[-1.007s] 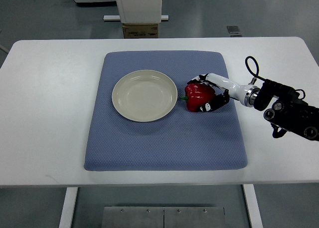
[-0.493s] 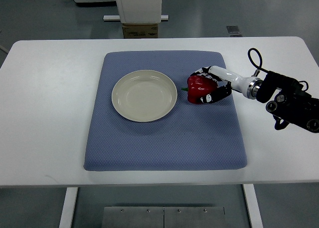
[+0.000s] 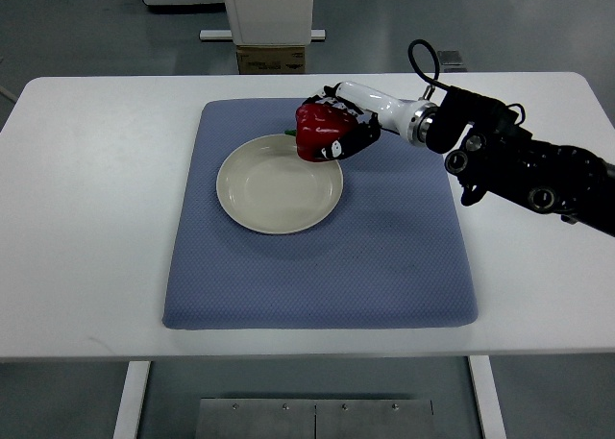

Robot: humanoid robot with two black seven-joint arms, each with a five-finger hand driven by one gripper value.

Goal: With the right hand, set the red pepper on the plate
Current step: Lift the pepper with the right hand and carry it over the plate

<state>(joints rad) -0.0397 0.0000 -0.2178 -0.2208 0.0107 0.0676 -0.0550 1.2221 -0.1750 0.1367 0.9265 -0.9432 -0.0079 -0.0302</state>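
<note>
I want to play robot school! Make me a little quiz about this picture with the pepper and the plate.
1. True or false: the right hand is grasping the red pepper.
2. Where is the red pepper?
A. lying flat in the middle of the plate
B. held over the far right rim of the plate
C. on the bare white table
3. Fill in the missing word: the plate sits on a ____ mat.

Key:
1. true
2. B
3. blue
</note>
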